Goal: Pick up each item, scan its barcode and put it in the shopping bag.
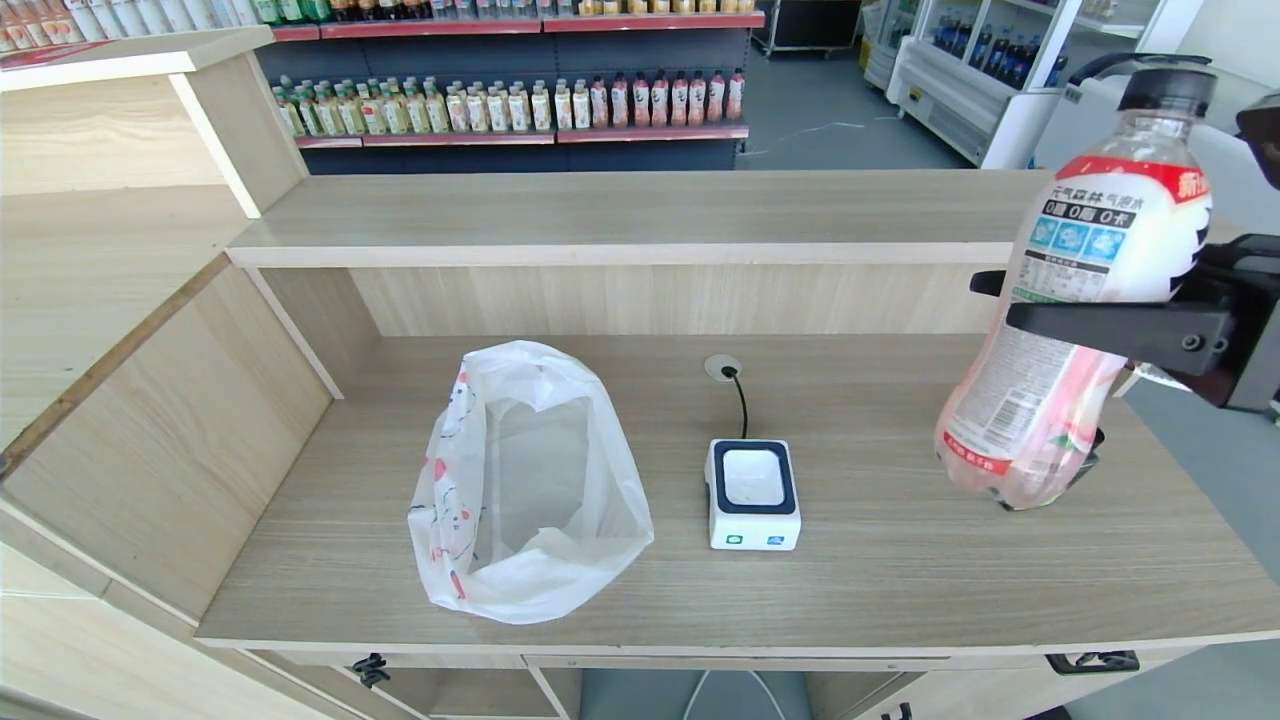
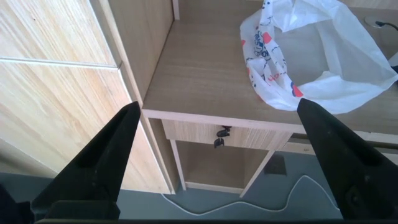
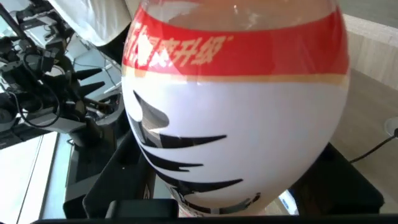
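- The right gripper (image 1: pixel 1000 302) is closed around the middle of a pink drink bottle (image 1: pixel 1100 230) and holds it tight.
- The bottle is up in the air over the right end of the desk (image 1: pixel 900 570). It leans a bit, with its black cap on top.
- The white shopping bag (image 1: pixel 530 480) lies open on the left part of the desk.
- The small white scanner (image 1: pixel 752 493) sits just right of the bag, not touching it.
- The left gripper (image 2: pixel 217 168) is spread wide with nothing in it, off the near left corner of the desk.
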{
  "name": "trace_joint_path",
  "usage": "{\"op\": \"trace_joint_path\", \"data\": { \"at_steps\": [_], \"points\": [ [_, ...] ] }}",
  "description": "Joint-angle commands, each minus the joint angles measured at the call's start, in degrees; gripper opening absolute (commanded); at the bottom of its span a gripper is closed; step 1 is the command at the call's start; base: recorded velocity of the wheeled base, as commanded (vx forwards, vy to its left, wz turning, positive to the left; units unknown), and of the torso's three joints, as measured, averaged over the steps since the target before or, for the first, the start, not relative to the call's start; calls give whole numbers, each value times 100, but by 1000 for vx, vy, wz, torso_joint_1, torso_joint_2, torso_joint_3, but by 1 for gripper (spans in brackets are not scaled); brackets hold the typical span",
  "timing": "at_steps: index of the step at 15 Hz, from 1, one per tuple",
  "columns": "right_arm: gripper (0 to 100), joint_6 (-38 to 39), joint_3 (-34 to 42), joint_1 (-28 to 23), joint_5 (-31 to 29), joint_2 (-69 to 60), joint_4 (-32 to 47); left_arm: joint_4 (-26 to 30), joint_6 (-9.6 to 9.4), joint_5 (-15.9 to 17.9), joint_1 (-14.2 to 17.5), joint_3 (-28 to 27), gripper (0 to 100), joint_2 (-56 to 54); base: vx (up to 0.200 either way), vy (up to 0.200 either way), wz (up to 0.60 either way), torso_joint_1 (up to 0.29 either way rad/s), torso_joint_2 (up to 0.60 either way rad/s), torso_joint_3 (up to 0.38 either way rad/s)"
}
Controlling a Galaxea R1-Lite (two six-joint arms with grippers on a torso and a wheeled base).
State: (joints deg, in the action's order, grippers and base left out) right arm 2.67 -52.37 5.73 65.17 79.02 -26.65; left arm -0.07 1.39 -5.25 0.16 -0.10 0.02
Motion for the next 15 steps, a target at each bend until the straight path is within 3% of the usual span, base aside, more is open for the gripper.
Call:
{"op": "trace_joint_path", "data": {
  "at_steps": [1,5,10,15],
  "points": [
    [0,58,-19,42,57,-88,2,-1,2,-2,2,1,100,-2,0,0,0,0,0,0],
    [0,339,-212,341,549,-71,11,-1,2,-2,2,1,100,-2,0,0,0,0,0,0],
    [0,375,-186,350,1367,-88,11,-1,2,-2,2,1,100,-2,0,0,0,0,0,0],
    [0,911,-564,587,1525,-185,11,-1,2,-2,2,1,100,-2,0,0,0,0,0,0]
  ]
}}
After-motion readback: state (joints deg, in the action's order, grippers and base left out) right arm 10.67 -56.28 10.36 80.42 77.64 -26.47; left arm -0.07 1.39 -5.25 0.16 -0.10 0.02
